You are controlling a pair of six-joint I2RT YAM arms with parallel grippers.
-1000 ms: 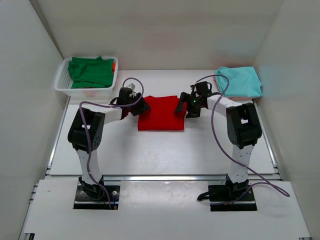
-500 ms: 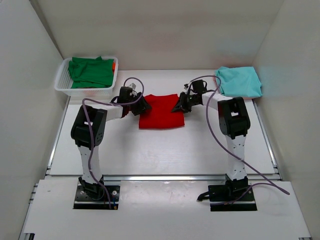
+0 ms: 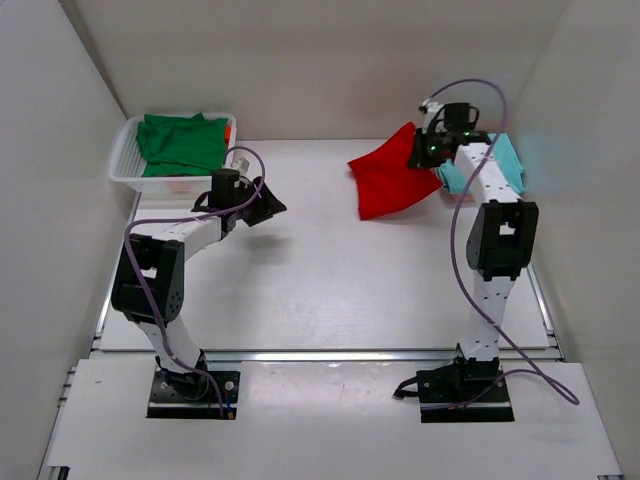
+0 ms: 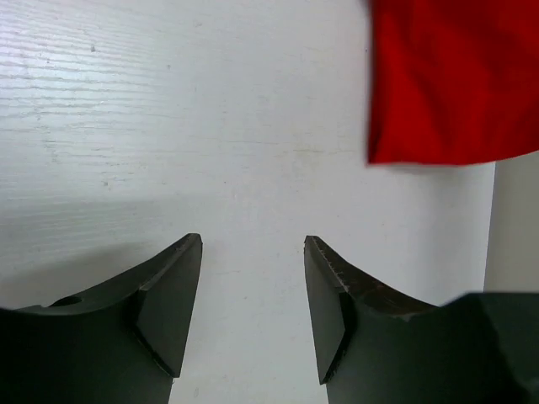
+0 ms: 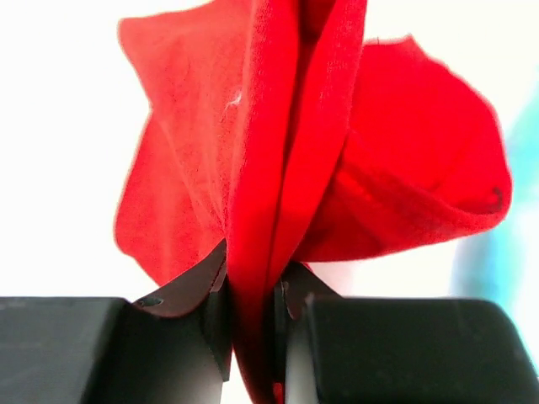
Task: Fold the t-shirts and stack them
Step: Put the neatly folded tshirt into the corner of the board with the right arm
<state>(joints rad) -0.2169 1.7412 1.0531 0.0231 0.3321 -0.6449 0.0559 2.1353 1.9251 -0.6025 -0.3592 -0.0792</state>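
Note:
My right gripper (image 3: 424, 152) is shut on the folded red t-shirt (image 3: 390, 182) and holds it in the air at the back right, its cloth hanging down to the left. In the right wrist view the red t-shirt (image 5: 295, 160) is pinched in folds between my right gripper's (image 5: 251, 282) jaws. The teal t-shirt (image 3: 505, 160) lies folded at the far right corner, partly behind the right arm. A green t-shirt (image 3: 182, 142) fills the basket. My left gripper (image 3: 270, 208) is open and empty above bare table, with the red t-shirt (image 4: 455, 80) to the right of my left gripper (image 4: 253, 242).
A white mesh basket (image 3: 122, 172) stands at the back left, something orange at its far edge (image 3: 229, 131). White walls close in the table on three sides. Purple cables loop off both arms.
The right gripper closed on the red t-shirt's edge and lifted it off the table's middle, up and back toward the teal one. The left arm drew away to the left.

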